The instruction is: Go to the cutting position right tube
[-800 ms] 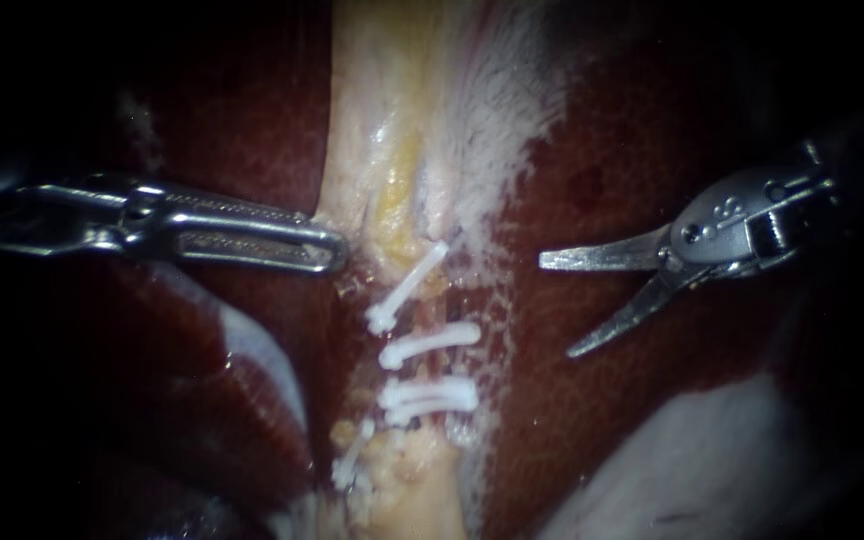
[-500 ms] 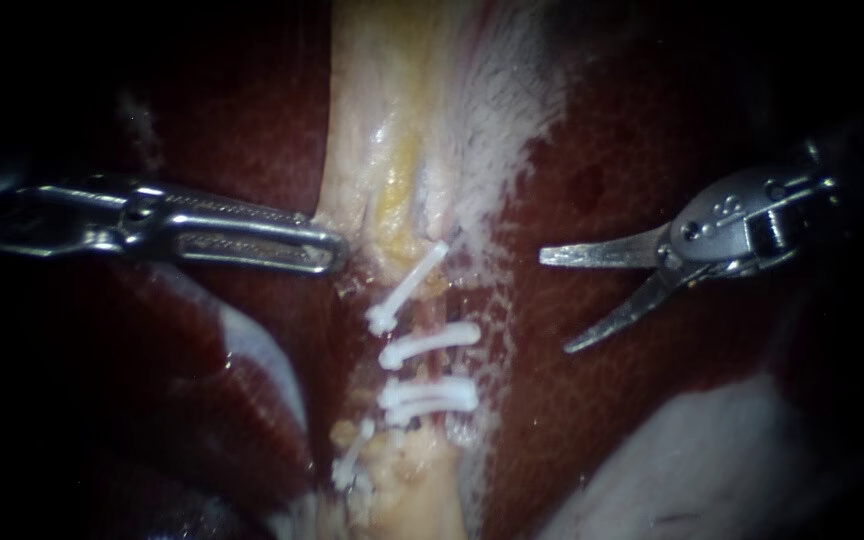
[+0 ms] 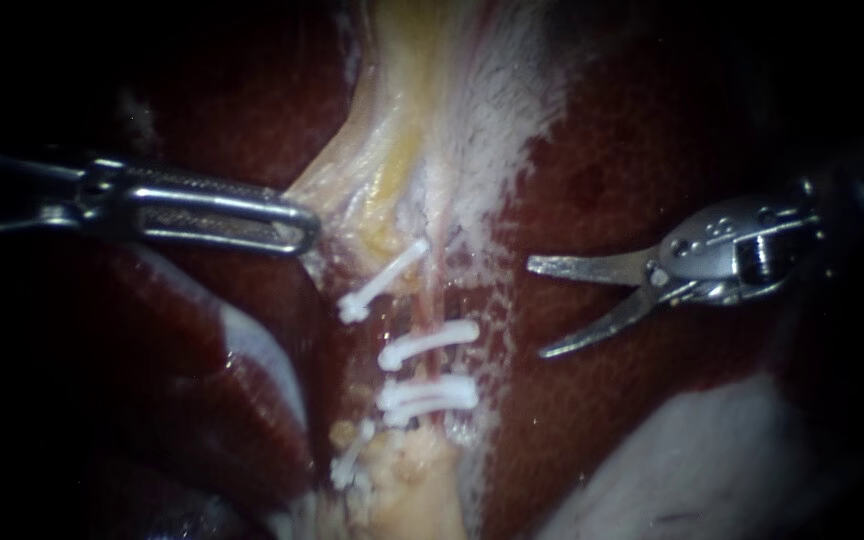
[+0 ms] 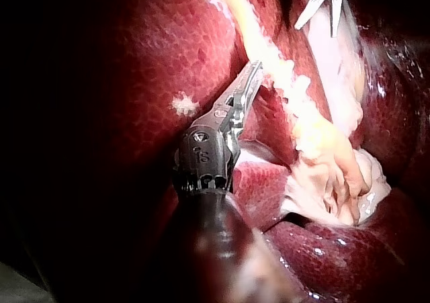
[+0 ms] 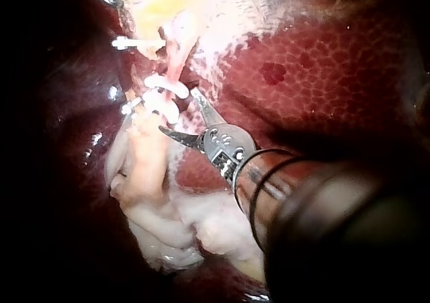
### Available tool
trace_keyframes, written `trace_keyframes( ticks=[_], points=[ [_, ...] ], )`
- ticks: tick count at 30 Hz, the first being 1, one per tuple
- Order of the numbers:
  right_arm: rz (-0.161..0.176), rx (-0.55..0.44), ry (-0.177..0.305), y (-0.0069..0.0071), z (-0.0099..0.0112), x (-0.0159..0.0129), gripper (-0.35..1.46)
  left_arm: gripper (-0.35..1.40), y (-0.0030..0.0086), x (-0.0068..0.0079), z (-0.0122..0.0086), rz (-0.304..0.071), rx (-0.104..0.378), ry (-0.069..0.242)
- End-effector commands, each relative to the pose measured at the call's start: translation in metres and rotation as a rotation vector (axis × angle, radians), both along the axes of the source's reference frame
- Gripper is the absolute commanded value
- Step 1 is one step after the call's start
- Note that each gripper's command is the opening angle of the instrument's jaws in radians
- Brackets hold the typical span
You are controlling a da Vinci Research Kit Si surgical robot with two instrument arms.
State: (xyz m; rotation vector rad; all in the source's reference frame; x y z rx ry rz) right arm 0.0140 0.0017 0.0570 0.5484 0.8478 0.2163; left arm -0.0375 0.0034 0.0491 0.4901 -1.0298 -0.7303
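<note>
The right instrument [image 3: 536,308] is hovering at frame right, blades spread, short of the clipped tube [image 3: 437,298]; left instrument [image 3: 304,226] is clenching pale tissue [image 3: 352,188].

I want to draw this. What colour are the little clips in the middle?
The clips are white; the endoscope view shows them best.

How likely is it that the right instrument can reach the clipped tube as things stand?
Probably yes. The right instrument, jaws open, faces the tube, with only bare liver between them. The left instrument, shut on pale tissue, holds it aside, off the path.
</note>
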Motion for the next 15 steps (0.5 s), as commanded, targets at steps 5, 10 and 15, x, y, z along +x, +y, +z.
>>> trace_keyframes(
  ticks=[5, 10, 15],
  points=[
    [-0.009, 0.054, -0.011, -0.0014, 0.0013, 0.0006, 1.28, -0.35, 0.0017, 0.0013, -0.0015, -0.016, -0.020, -0.004],
    [-0.012, 0.093, -0.019, -0.0022, 0.0021, 0.0012, 1.25, -0.35, 0.0029, 0.0022, -0.0026, -0.030, -0.033, -0.007],
    [0.006, 0.133, -0.010, -0.0025, 0.0028, 0.0024, 1.22, -0.35, 0.0030, 0.0024, -0.0034, -0.032, -0.036, -0.008]
  ],
)
